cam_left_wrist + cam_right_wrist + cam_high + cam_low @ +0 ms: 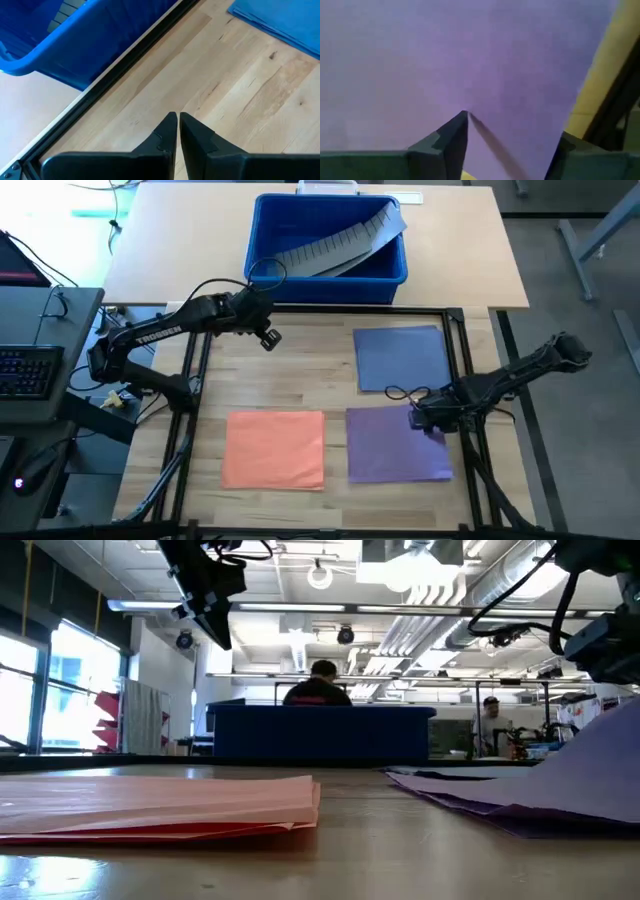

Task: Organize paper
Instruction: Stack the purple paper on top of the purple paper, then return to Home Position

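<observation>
**Right pincer on purple sheet, fingers open**

Step in hand, as I judge it: pick up the purple sheet (pixel 397 444) by its right edge so it can be stacked with the others. To do it well I want the lift slow and low, dragging the sheet flat rather than yanking upward, since thin paper will fold or slip out of a shallow pinch. I would check the grip before any long travel, then carry toward a neighbouring sheet and line up the edges before letting go.

Right pincer (pixel 432 423) sits at the upper right part of the purple sheet. In the right wrist view the sheet fills the picture and one finger (pixel 451 136) lies against the paper, with the sheet edge running between the two fingers. I read this as open at the purple sheet. The low view shows the sheet's right side raised off the desk (pixel 290 350).

Left pincer (pixel 266 337) hangs above bare desk near the back rail, just in front of the blue bin (pixel 330 242), fingers closed together on nothing. It is well apart from all paper.

Paper positions: orange sheet (pixel 274 448) front left, purple sheet front right beside it, blue sheet (pixel 402 358) behind the purple one. None overlap.
</observation>
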Motion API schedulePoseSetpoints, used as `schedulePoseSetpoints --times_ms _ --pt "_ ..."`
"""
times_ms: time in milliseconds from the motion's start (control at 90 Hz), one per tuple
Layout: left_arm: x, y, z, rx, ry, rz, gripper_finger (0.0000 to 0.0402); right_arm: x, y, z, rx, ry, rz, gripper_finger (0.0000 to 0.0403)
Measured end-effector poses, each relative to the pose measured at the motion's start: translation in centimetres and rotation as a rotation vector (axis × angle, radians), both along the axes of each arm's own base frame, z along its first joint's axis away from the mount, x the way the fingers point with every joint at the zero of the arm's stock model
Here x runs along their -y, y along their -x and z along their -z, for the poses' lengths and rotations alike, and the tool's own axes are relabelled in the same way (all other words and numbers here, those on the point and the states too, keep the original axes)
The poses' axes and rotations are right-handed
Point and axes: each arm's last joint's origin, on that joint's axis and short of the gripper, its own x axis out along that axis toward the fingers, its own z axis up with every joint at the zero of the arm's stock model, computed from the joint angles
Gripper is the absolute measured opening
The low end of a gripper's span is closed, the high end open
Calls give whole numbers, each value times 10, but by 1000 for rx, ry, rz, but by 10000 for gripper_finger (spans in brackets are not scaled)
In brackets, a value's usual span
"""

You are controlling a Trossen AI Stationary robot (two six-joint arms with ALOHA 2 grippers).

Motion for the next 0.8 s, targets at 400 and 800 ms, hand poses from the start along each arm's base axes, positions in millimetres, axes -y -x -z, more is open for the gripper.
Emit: schedulePoseSetpoints --times_ms 400,800 --pt "0 0 0 0 0 0 0 -1 6 0 -76 -69 -29 290" --pt "3 1 -2 48 65 44 0 -2 -2 -66 -17 -44 -109 286"
